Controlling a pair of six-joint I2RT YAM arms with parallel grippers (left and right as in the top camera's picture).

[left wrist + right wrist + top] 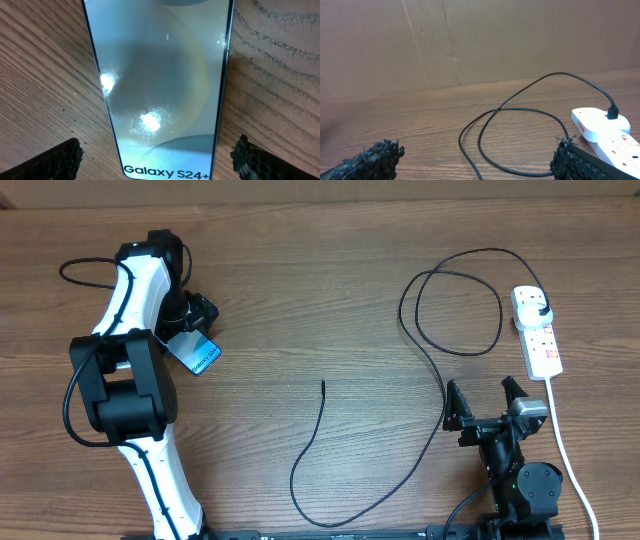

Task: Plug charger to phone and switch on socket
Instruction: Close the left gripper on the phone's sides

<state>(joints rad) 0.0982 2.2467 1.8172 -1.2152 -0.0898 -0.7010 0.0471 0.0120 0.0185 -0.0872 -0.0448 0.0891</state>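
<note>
Left pincer (pixel 157 155) gapes astride the phone (pixel 160 75), not gripping yet; right pincer (pixel 485 402) is open and empty. Next, I'd say, the left closes.

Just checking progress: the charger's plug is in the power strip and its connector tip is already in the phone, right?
Not quite. The plug is in the power strip, but the connector tip lies loose on the table, apart from the phone; the overhead view shows it.
</note>
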